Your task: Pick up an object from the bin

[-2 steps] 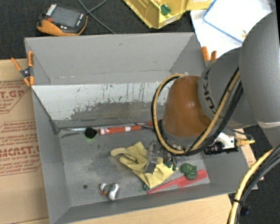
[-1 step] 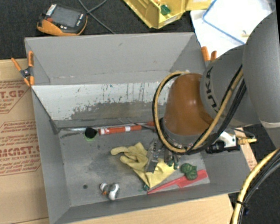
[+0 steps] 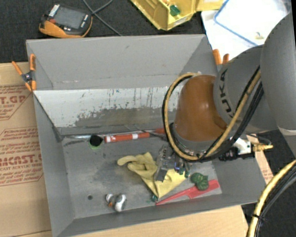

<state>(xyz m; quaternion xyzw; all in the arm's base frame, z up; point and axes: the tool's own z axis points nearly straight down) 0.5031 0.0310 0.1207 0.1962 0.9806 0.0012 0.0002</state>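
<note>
Item: limp yellow rubber glove (image 3: 141, 166), crumpled on the floor of the grey metal bin (image 3: 52, 151), lower centre of frame.
Pincer (image 3: 167, 170): over the glove's right-hand folds; whether parted or together cannot be told.
Handling (judged): light, soft, floppy, somewhat slick; best pinched at a raised fold.
Adjacent: flat red plastic strip (image 3: 190, 192); small green lump (image 3: 199, 180).

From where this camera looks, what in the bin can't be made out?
Camera view:
- Yellow glove: its right part is hidden under the gripper.
- Red and white stick: its right end runs behind the arm's cables.
- Small green thing beside the red flat piece: too small to identify.
- Shiny lump at lower left: too small to name.
</note>
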